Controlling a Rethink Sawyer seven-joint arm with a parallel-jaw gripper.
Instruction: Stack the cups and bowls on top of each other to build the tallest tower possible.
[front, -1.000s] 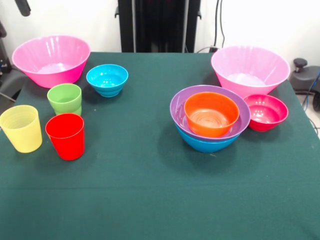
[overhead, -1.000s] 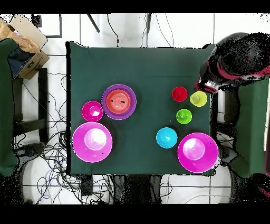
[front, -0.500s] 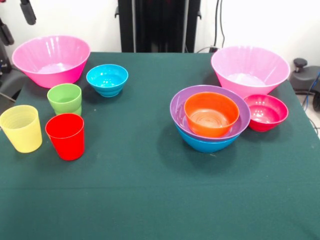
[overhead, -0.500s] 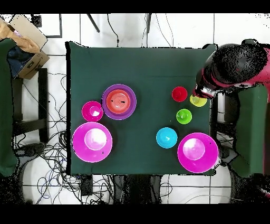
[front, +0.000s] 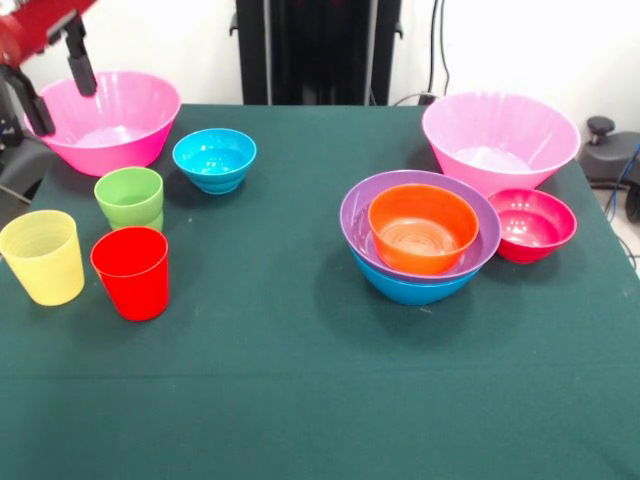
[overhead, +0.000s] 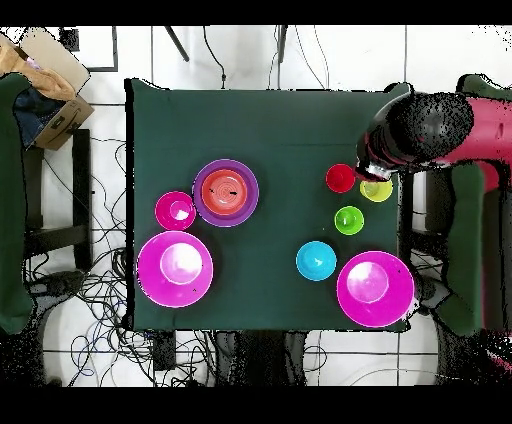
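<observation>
Front view shows the claw (front: 55, 82) spread wide; overhead, the arm (overhead: 425, 130) hides it.

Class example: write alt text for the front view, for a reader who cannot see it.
A green table holds a nested pile: orange bowl inside purple bowl inside blue bowl. Beside the pile stand a crimson bowl and a pink bowl. At left stand three cups, and the open gripper hangs at the top corner.

Bright, even light from above; soft shadows lie just beside the glossy orange plastic bowl (front: 423, 228) on the green-clothed counter (front: 300, 380); bowl insides show faint glare.
</observation>
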